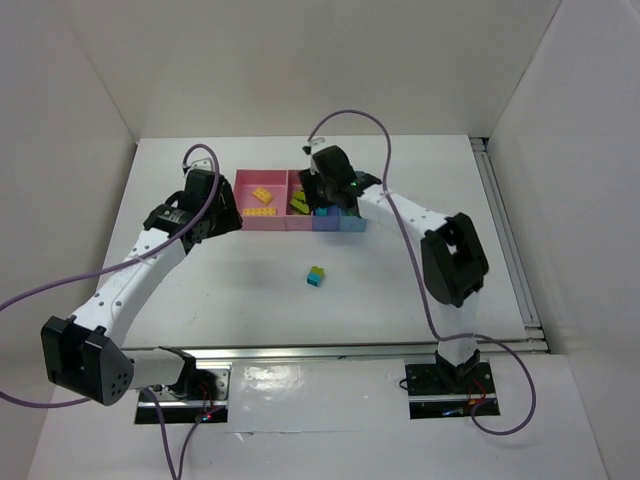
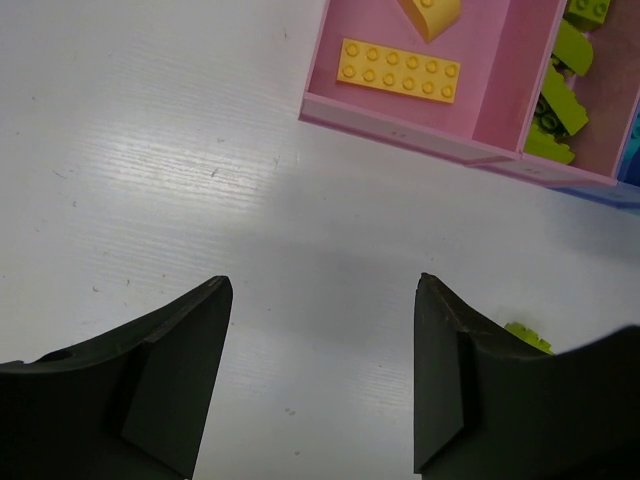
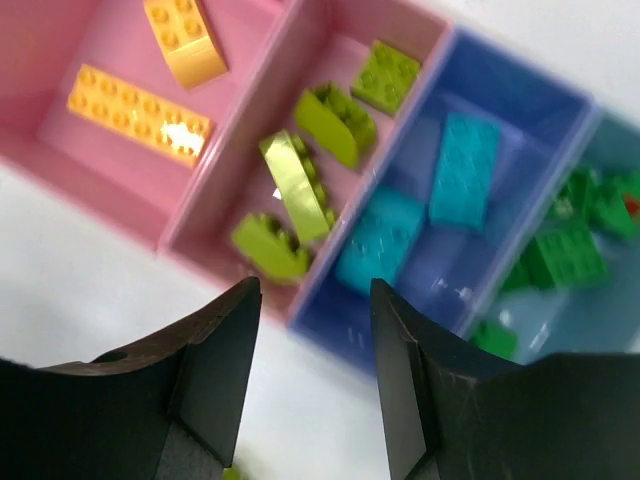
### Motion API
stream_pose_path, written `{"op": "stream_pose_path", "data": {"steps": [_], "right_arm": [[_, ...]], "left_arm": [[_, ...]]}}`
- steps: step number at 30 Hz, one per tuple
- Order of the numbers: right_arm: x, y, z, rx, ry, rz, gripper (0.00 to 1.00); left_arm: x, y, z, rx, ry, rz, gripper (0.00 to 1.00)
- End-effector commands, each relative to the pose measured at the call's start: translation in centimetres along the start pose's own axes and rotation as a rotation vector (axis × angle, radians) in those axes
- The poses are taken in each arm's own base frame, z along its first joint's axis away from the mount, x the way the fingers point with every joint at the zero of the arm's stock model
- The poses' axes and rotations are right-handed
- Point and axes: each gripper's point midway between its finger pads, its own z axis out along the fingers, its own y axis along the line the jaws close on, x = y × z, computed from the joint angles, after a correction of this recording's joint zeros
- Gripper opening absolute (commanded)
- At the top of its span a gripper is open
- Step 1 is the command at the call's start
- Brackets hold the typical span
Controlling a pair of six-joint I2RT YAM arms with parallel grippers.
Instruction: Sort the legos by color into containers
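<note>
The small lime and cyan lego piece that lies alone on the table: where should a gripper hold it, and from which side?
Probably from straight above, closing on its two longer sides, which face left and right in the top view. The lime and cyan piece lies alone on the table, apart from the bins, so nothing blocks a descent.

A lime lego (image 2: 527,336) sits mostly hidden behind the left gripper (image 2: 325,283).

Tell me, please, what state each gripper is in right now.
Left gripper: open, holding nothing.
Right gripper: open, holding nothing.
</note>
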Motion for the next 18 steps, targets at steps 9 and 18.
{"op": "stream_pose_path", "data": {"steps": [9, 18], "right_arm": [[10.1, 2.0, -8.6, 0.070, 0.192, 0.541, 0.70], [13.1, 5.0, -7.3, 0.045, 0.290, 0.749, 0.71]], "left_arm": [[-0.2, -1.6, 0.3, 0.041, -0.004, 0.028, 0.71], [-0.1, -1.9, 0.2, 0.048, -0.004, 0.025, 0.71]]}}
